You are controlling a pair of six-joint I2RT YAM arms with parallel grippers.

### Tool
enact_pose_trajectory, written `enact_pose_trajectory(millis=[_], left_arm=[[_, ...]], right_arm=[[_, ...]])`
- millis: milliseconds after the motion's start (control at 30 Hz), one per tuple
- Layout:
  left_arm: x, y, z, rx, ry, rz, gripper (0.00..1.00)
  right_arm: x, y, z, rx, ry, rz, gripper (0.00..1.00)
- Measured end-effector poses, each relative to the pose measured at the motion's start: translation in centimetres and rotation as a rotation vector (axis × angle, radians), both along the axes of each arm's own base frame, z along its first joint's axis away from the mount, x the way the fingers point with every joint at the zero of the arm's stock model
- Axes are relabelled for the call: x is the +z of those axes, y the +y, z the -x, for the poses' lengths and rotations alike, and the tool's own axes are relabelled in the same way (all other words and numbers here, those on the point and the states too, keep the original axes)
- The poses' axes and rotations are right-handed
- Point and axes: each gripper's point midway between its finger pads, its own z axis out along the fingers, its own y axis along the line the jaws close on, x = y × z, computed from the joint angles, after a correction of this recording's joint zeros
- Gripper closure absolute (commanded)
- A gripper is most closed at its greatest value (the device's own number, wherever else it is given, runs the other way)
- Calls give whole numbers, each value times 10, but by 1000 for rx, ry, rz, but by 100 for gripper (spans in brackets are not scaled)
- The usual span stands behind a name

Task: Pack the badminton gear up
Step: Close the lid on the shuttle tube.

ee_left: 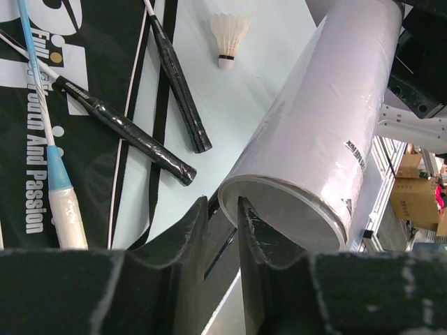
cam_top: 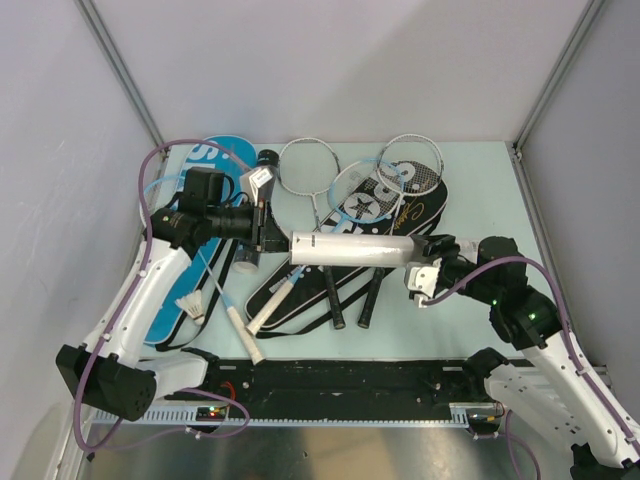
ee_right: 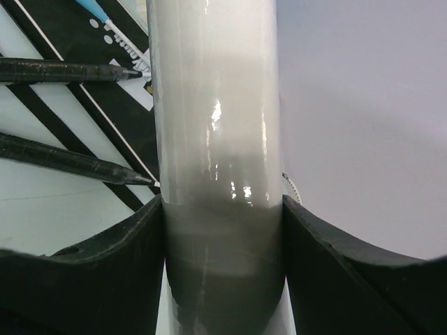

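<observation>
A white shuttle tube (cam_top: 355, 250) hangs level above the black racket bag (cam_top: 400, 205). My right gripper (cam_top: 424, 258) is shut on its right end, and its fingers (ee_right: 126, 251) press both sides of the tube (ee_right: 216, 105). My left gripper (cam_top: 268, 238) is at the tube's open left end (ee_left: 293, 209). Its jaws (ee_left: 220, 202) stand a narrow gap apart with nothing between them, the tube's rim just behind the tips. A white shuttlecock (cam_top: 190, 307) lies on the blue bag (cam_top: 215, 160), and another on the table.
Several rackets lie across the black bag. Two black handles (cam_top: 332, 300) (cam_top: 370, 300) point toward me, and two white handles (cam_top: 265, 310) (cam_top: 245, 340) lie left of them. Walls close in on the left, back and right. A black rail (cam_top: 340, 375) runs along the near edge.
</observation>
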Motion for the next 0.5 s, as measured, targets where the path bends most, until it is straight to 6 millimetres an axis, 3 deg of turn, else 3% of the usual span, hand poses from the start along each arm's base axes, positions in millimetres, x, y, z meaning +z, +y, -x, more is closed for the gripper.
enact_pose_trajectory(millis=[500], left_arm=[[5, 1, 4, 4, -13, 7, 63]], right_arm=[[-5, 1, -9, -35, 34, -5, 66]])
